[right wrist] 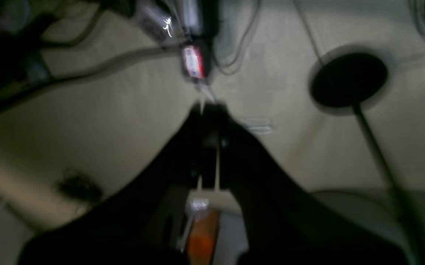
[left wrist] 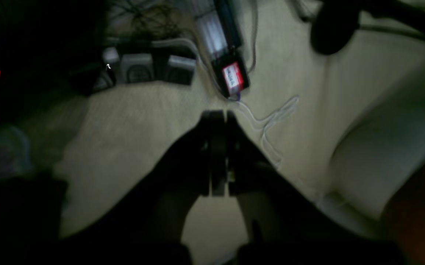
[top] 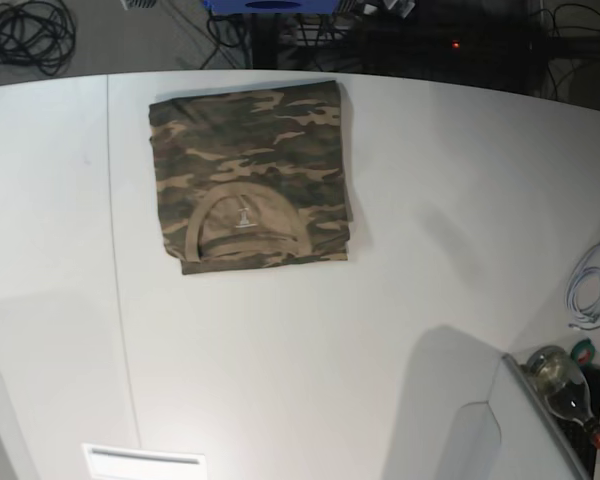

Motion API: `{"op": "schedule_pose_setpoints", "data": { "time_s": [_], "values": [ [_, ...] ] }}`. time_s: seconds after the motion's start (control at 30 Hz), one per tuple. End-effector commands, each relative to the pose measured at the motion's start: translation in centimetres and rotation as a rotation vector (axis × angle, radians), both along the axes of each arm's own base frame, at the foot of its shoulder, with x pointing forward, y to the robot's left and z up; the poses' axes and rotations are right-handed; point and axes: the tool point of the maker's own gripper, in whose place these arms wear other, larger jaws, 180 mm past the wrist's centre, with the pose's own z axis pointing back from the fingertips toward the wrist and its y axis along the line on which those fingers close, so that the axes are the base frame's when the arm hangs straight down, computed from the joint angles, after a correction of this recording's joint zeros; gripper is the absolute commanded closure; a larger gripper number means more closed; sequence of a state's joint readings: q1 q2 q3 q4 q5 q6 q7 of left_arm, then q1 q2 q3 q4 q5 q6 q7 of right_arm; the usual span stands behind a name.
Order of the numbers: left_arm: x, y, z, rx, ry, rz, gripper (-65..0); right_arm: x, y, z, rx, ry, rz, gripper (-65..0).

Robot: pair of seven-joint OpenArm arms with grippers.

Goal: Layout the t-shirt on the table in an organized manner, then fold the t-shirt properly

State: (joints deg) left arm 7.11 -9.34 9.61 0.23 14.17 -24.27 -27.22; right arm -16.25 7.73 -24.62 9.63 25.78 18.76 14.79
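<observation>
The shirt (top: 252,178) already sits as a neat folded rectangle toward the far side of the surface (top: 430,250), collar up, so the fold looks done to me. Both arms are off the surface with the left end effector (left wrist: 218,116) and right end effector (right wrist: 209,107) pinched closed on nothing. Best move now: leave it alone, maybe just square up that slightly uneven right edge.
</observation>
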Motion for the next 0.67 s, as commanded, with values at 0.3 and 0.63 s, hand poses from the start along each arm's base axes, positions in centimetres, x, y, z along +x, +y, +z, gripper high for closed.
{"op": "schedule_pose_setpoints", "data": {
  "time_s": [0.3,0.63],
  "values": [
    [-1.9,-1.8,0.8,-0.046,-0.035,0.014,0.0,-0.1,3.2,0.2,0.046,-0.056,-0.025,-0.6],
    [-3.0,-1.2,0.6,-0.028,0.01,0.039,0.0,2.7,1.0,0.2,0.031,-0.129,-0.007,-0.6]
  ]
}}
